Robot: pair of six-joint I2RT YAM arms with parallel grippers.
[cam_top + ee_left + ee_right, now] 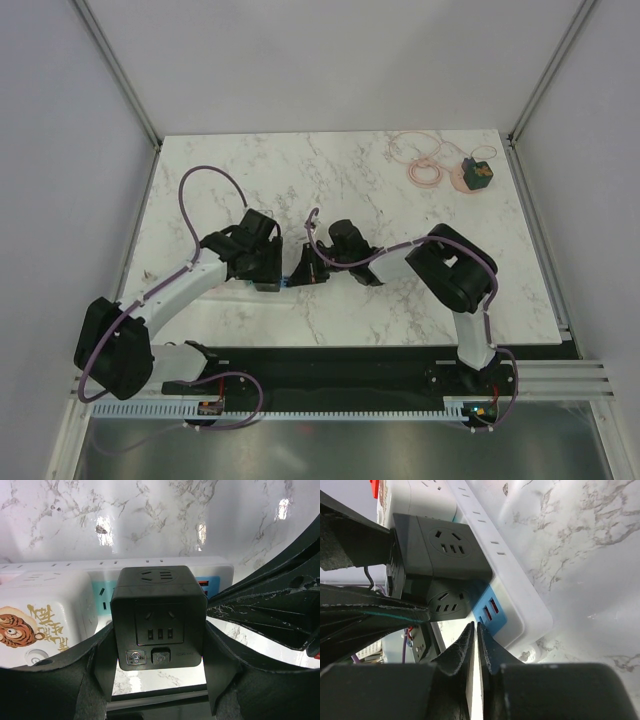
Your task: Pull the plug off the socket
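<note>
The socket, a long white power strip (165, 562) with a blue USB panel (207, 584), lies on the marble table. It also shows in the right wrist view (512, 575). In the top view the two grippers almost hide it. The plug, a black cube adapter (159, 611), sits against the strip's face and also shows in the right wrist view (445, 547). My left gripper (160, 672) is shut on the cube, one finger on each side (268, 272). My right gripper (475, 626) is shut and empty, with its tips at the strip's blue end (308, 268).
A white cube adapter with a tiger picture (35, 625) sits on the strip just left of the black cube. A coiled pink cable (420, 160) and a small green object (477, 174) lie at the table's far right corner.
</note>
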